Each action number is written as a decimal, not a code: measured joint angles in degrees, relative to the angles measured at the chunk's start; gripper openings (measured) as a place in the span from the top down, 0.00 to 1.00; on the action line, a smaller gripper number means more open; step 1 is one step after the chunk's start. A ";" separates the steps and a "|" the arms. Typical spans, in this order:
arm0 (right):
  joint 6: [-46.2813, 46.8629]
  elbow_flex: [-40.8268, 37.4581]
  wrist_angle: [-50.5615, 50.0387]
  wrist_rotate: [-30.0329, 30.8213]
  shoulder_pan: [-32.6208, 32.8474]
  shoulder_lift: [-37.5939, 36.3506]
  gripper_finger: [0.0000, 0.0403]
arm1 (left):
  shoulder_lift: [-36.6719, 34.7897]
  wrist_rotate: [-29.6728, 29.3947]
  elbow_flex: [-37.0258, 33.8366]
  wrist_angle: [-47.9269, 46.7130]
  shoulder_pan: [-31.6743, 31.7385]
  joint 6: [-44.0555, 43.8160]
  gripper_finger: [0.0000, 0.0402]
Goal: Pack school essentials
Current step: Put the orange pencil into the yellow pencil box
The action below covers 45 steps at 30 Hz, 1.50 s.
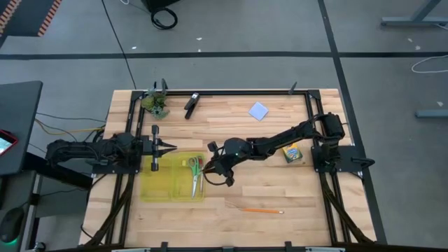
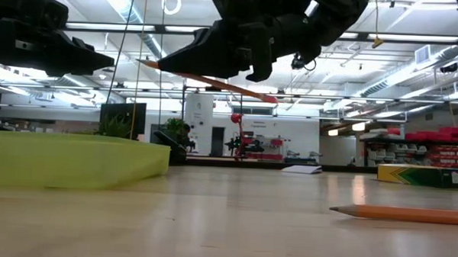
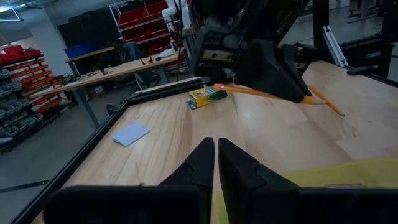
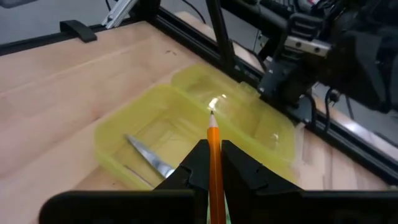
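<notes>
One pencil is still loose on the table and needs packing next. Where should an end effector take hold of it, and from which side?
Grip the loose pencil at mid-shaft, coming straight down from above with the fingers across its width. It lies flat on bare wood, long and thin, so only its narrow sides offer a pinch.

Right end effector (image 4: 211, 163) clamped, left (image 3: 215, 163) closed.

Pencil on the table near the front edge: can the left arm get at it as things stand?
Probably not easily. The pencil lies across the table from the left gripper, with the yellow tray and the right gripper, holding another pencil, between.
</notes>
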 joint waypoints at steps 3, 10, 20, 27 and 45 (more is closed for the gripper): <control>-1.00 0.00 0.51 -0.42 -0.06 0.00 0.91 | 0.00 0.02 -0.02 0.00 -0.01 0.01 0.91; -4.12 0.00 1.85 -1.94 -0.15 0.00 0.91 | 0.01 0.02 -0.01 0.00 0.00 0.02 0.91; -7.53 3.18 1.95 -6.10 -2.11 1.63 0.91 | 0.02 -0.01 0.00 0.02 0.00 0.00 0.92; -11.90 13.13 -4.34 -8.54 -2.49 8.75 0.91 | 0.64 0.04 0.00 0.25 0.00 0.03 0.90; -23.73 34.99 -24.74 -24.08 -5.62 22.69 0.91 | 1.13 0.00 -0.01 0.07 0.00 0.00 0.92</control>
